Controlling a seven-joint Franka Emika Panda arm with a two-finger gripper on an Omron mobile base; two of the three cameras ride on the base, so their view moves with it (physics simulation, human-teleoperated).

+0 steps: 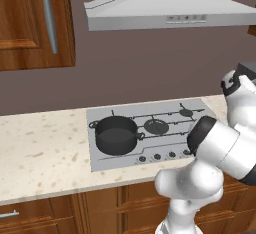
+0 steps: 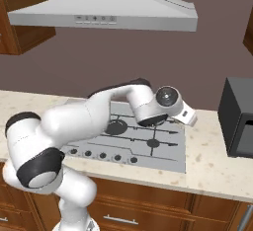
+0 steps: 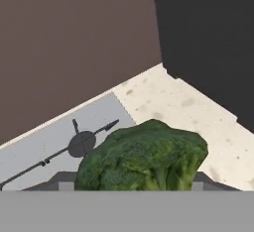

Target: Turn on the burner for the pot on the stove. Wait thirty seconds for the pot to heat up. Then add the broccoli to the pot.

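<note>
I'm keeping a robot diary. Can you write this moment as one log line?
gripper: shut on broccoli | over: stove right edge | pot: front-left burner, no broccoli inside | next: carry to pot

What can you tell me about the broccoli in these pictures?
The broccoli is one bumpy, dark green floret with paler green stem parts below its crown. In the hand view it sits right at the end effector, large and close, and looks held there above the right end of the stove, near the speckled counter. Its underside is hidden, so the exact contact cannot be seen.
</note>
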